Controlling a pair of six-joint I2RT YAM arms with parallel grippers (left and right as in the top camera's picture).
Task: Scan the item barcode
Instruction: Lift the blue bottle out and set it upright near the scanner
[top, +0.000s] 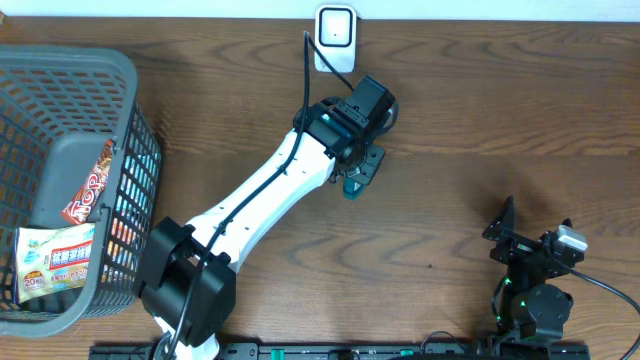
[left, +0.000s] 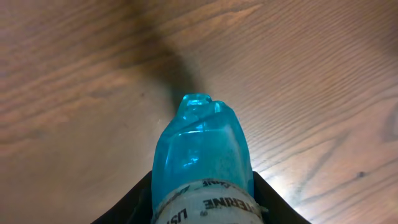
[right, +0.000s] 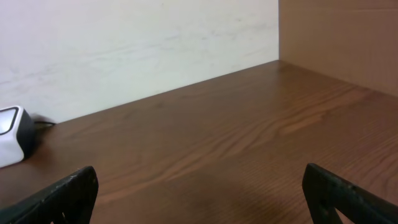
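The item is a translucent blue mouthwash bottle (left: 202, 149) with a white label band. My left gripper (left: 202, 202) is shut on it, one black finger on each side of the label. From overhead only the bottle's teal tip (top: 352, 189) shows below the left gripper (top: 358, 168), which hovers over the wood a little in front of the white barcode scanner (top: 335, 36). The barcode itself is hidden. My right gripper (top: 530, 228) rests at the front right, open, with nothing between its fingers (right: 68, 193). The right wrist view shows the scanner (right: 12, 134) at its far left.
A grey plastic basket (top: 100, 68) stands at the left edge of the table, holding a red snack pack (top: 90, 185) and a white packet (top: 55, 262). A black cable (top: 308, 60) runs from the scanner. A cardboard wall (right: 339, 37) stands at the right.
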